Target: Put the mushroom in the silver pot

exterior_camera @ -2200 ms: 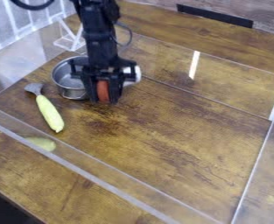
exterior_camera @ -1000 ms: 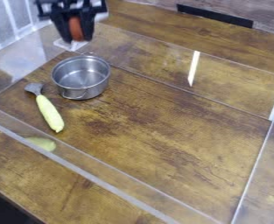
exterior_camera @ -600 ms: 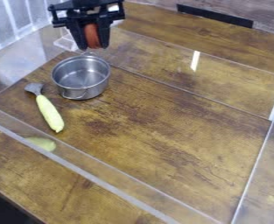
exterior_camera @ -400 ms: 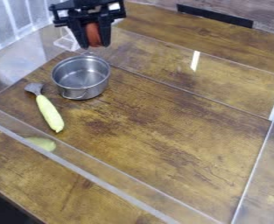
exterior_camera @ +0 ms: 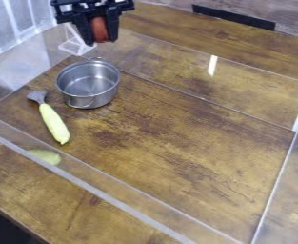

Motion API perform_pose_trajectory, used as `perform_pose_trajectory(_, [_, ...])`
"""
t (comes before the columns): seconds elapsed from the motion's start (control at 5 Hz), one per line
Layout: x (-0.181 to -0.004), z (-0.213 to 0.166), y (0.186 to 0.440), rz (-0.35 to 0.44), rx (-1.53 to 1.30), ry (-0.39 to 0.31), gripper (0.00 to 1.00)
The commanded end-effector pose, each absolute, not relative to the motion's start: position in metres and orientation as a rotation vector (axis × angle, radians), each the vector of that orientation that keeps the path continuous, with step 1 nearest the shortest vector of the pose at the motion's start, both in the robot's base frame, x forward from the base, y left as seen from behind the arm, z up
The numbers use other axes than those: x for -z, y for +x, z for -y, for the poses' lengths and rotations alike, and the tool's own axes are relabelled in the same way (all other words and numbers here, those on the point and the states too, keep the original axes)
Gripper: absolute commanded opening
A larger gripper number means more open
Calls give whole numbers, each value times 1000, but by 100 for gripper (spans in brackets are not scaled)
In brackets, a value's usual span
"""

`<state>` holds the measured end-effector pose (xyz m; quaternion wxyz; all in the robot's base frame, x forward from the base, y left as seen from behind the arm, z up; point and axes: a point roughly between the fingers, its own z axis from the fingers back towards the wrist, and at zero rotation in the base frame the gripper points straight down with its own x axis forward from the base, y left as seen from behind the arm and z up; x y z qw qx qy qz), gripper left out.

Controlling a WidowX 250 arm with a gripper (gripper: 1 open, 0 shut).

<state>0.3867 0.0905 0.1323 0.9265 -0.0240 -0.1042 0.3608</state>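
The mushroom (exterior_camera: 102, 28) shows as a reddish-brown lump between the black fingers of my gripper (exterior_camera: 100, 35), which is shut on it high at the top left of the camera view. The silver pot (exterior_camera: 88, 84) stands on the wooden table below and slightly nearer than the gripper, with nothing visible in it. The mushroom's stem is hidden by the fingers. The gripper points almost straight down, well above the pot's rim.
A utensil with a yellow handle and a grey head (exterior_camera: 50, 121) lies just left of and in front of the pot. Low clear plastic walls (exterior_camera: 138, 208) fence the work area. A small yellowish reflection shows in the front wall. A white rack (exterior_camera: 72, 43) stands behind the pot.
The gripper, earlier low beside the pot, now hangs high above it. Over the last second it drifted a little upward with the mushroom still held.
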Motion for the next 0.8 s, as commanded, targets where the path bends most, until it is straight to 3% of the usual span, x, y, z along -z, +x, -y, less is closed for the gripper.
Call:
perform_pose_trajectory(0.0, [-150,-94,381,266,-776,-18,0])
perform_pose_trajectory(0.6, [-139,-99,370,224,-747,42,0])
